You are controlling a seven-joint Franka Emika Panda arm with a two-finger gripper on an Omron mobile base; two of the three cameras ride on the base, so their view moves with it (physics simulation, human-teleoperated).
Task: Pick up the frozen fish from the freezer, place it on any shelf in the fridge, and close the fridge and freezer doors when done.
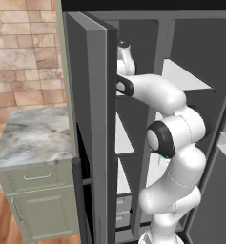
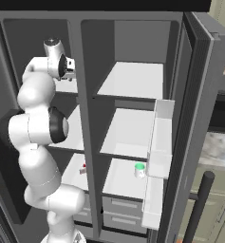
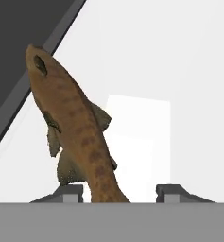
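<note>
fish: frozen fish (image 3: 75, 127) lies on white freezer shelf (image 3: 179, 71), frame centre-left | fingers (image 3: 68, 193): apart, tips flanking tail, grip cannot tell | arm: inside freezer (image 2: 38, 28)

White rounded arm (image 1: 174, 143), dark joint rings; gripper (image 3: 118, 191) tips apparently dark grey.

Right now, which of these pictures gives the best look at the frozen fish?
The hand view: the frozen fish lies close up on a white freezer shelf, brown and spotted, its tail running down between the gripper fingertips. In the two base views the arm reaches into the freezer, but I cannot make the fish out there.
</note>
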